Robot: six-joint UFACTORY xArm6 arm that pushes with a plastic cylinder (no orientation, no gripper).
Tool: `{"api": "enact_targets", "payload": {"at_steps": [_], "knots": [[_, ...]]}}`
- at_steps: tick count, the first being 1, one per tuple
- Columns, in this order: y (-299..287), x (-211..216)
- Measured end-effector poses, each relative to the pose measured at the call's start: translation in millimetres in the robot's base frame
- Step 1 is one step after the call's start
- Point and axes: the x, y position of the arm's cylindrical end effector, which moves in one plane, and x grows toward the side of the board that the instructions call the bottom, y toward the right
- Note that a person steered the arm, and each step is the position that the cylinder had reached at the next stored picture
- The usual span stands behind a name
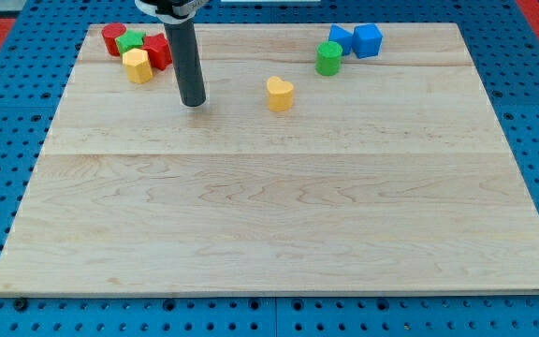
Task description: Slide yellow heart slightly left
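Push not begun: tip (193,103) stands left of yellow heart (280,94), apart, near bench (269,234) top edge; the rod tool has no jaws to spread or press.

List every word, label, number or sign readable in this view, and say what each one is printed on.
None: no readable text anywhere.
The wooden board, the yellow heart, the other coloured blocks and the dark rod ending in my tip all carry no markings.
The blue perforated surface around the board shows only holes.
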Motion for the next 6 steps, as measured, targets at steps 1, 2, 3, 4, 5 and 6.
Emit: {"api": "enact_targets", "payload": {"at_steps": [1, 2, 3, 4, 5, 6], "knots": [[41.7, 13.2], [110.0, 12.6], [150.7, 7.4], [205.4, 6.6], [220.6, -9.8], [162.6, -13.9]]}}
